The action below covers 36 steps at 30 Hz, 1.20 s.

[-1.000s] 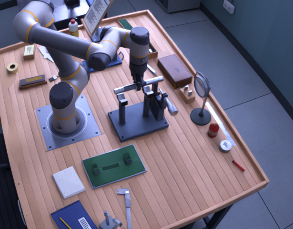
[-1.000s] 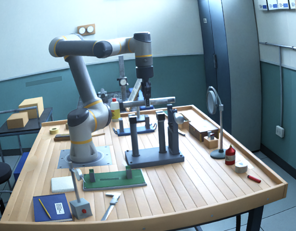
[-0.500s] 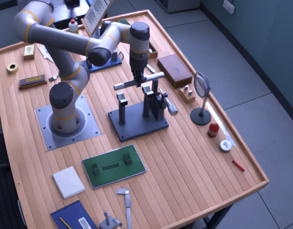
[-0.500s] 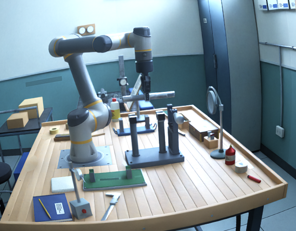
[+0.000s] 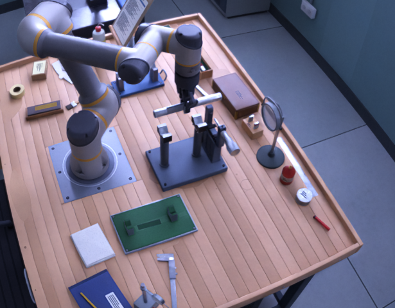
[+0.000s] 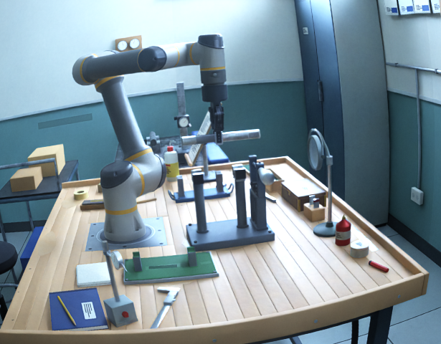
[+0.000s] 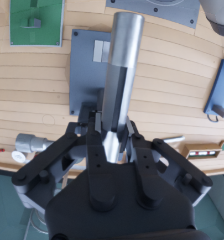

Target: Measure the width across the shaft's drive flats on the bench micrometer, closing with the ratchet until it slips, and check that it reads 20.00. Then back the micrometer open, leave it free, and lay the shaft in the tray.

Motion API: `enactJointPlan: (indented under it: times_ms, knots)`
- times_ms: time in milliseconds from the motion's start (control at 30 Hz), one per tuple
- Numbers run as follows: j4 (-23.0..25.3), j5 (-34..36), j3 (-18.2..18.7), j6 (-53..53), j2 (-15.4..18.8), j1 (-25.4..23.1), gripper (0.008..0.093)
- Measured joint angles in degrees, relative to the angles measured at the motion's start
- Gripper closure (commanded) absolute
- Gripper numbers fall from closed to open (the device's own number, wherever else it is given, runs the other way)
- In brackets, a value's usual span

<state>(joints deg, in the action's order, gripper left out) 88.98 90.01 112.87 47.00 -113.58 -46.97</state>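
Observation:
The bench micrometer (image 5: 194, 146) (image 6: 231, 207) stands on a grey base in the middle of the bench, its knurled ratchet knob (image 5: 231, 144) pointing to the right edge. Well above it my gripper (image 5: 187, 105) (image 6: 217, 137) (image 7: 112, 130) has its fingers clamped on the steel shaft (image 5: 187, 104) (image 6: 220, 137) (image 7: 119, 74), holding it level in the air by its flatted middle section. The shaft lies clear of the micrometer's posts. The green tray (image 5: 153, 222) (image 6: 169, 266) with two small cradle blocks lies nearer the front of the bench.
A brown wooden case (image 5: 235, 94) and a small block with gauge pieces (image 5: 253, 126) sit right of the micrometer. A magnifier on a stand (image 5: 271, 132), a red bottle (image 5: 287, 174) and a blue fixture (image 5: 139, 84) are also near. Calipers (image 5: 171, 272) lie at the front.

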Motion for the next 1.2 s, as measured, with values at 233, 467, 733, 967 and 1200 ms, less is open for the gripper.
enactJointPlan:
  times_ms: [233,467,733,967,1200]
  knots:
    - [-0.7,0.0,-0.7,0.0,0.0,0.0,0.0934]
    - [-1.0,0.0,-1.0,0.0,0.0,0.0,0.0934]
    - [-1.0,0.0,-1.0,0.0,0.0,0.0,0.0934]
    - [-1.1,0.0,-0.9,-1.0,-0.4,1.0,0.0934]
    - [-1.6,0.0,-0.2,-5.0,-1.7,5.0,0.0934]
